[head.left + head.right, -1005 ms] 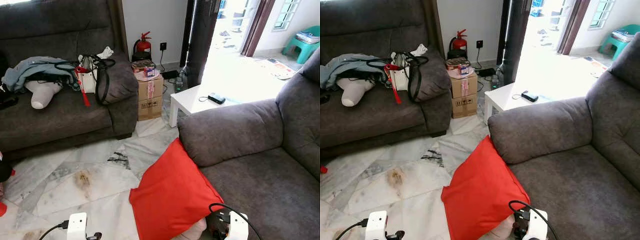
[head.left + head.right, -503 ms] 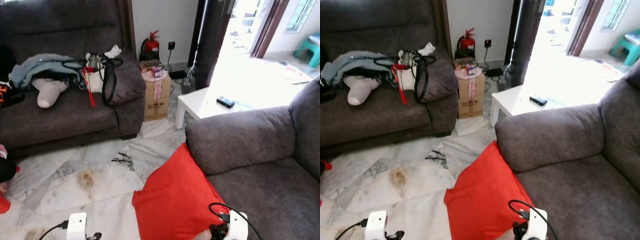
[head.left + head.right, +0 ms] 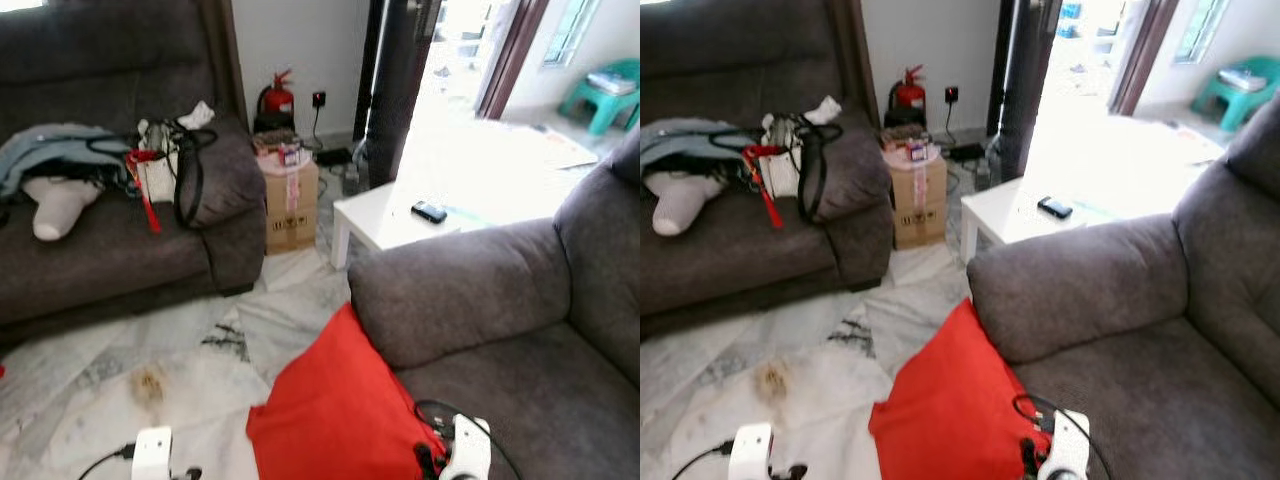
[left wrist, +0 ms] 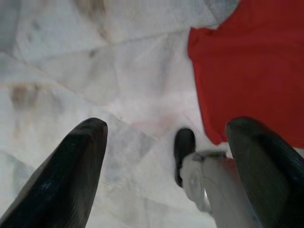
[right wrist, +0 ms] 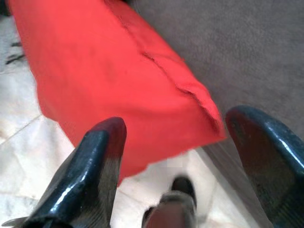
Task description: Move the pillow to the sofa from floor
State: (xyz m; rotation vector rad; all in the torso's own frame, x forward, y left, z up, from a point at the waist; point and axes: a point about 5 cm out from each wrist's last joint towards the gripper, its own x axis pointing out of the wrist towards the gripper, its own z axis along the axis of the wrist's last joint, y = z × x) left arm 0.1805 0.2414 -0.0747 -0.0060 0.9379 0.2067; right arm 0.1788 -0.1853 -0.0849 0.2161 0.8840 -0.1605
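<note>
While the red pillow (image 3: 335, 410) leans tilted on the marble floor (image 3: 120, 380) against the front of the grey sofa (image 3: 520, 330), its upper corner just under the sofa's armrest, the right gripper (image 5: 183, 161) hangs directly above its lower edge, fingers spread wide with nothing between them. That arm is plainly the nearer one. The left gripper (image 4: 168, 166), also spread, hovers over bare floor beside the pillow's far corner. The pillow is soft, matte cloth with a piped seam; the sofa is napped fabric, the floor glossy veined stone.
</note>
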